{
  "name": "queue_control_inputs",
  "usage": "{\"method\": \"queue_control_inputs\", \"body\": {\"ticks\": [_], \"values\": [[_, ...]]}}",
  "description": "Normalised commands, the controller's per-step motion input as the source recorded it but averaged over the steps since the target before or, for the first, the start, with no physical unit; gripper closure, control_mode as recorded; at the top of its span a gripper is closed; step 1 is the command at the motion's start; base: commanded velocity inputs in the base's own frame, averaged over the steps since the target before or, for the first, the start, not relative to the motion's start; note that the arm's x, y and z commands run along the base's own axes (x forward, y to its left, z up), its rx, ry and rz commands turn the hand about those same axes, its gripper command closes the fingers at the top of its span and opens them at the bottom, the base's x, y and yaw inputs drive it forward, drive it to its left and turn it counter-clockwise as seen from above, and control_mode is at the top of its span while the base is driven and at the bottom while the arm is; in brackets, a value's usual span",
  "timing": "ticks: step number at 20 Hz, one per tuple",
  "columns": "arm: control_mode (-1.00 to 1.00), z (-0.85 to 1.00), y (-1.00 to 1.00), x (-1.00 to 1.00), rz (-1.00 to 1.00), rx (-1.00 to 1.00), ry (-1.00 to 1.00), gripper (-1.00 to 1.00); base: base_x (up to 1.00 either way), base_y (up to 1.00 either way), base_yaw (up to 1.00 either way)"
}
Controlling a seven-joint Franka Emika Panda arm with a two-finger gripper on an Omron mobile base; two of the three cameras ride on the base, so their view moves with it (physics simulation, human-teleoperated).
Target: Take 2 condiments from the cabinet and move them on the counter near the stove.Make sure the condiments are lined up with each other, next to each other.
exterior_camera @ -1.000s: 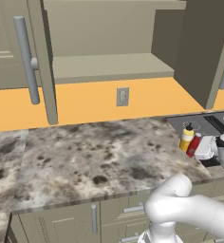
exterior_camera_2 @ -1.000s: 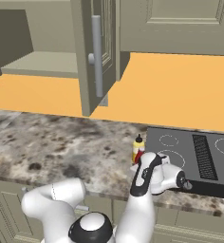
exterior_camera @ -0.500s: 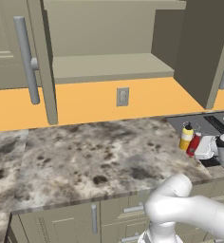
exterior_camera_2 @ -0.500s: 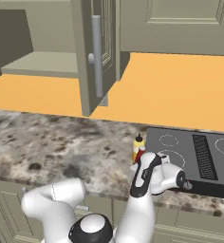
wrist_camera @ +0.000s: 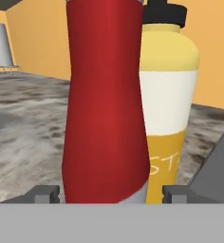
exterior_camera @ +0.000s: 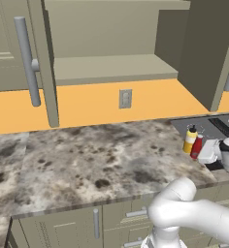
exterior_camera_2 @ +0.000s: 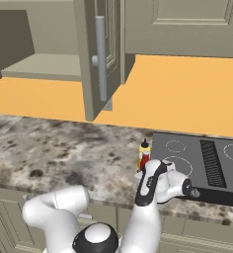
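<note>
Up close in the hand view, the end effector [wrist_camera: 111,194] stands spread, its dark fingertips [wrist_camera: 46,193] on either side of the red bottle [wrist_camera: 107,104] with a gap at each side; in the earlier pictures it was also beside that bottle. The red bottle is smooth, glossy and slightly waisted. Just behind and touching it is the yellow bottle [wrist_camera: 168,118], rounder, with a pale white band and a black nozzle. Both stand upright on the mottled, stone-look bench [exterior_camera: 102,160], beside the edge of the flat black glass stove [exterior_camera_2: 187,153] with its thin white rings. Farther back, the olive-grey cabinet [exterior_camera: 116,68] hangs open, its flat shelf bare, with long cylindrical bar handles [exterior_camera: 27,60].
</note>
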Motion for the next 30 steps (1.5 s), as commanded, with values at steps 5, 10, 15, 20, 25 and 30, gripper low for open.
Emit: {"method": "queue_control_inputs", "body": {"ticks": [5, 10, 15, 20, 25, 30], "values": [[-1.00, -0.04, 0.04, 0.00, 0.00, 0.00, 0.00, -1.00, 0.00, 0.00, 0.00], [-1.00, 0.00, 0.00, -0.02, 0.00, 0.00, 0.02, -1.00, 0.00, 0.00, 0.00], [-1.00, 0.11, 0.00, -0.23, -0.01, 0.00, 0.02, -1.00, 0.00, 0.00, 0.00], [-1.00, 0.22, 0.00, -0.37, -0.01, 0.00, 0.02, -1.00, 0.00, 0.00, 0.00], [-1.00, 0.26, 0.00, -0.48, 0.00, 0.00, 0.01, -1.00, 0.00, 0.00, 0.00], [-1.00, 0.55, 0.02, -0.56, -0.03, 0.00, 0.05, -1.00, 0.00, 0.00, 0.00]]}}
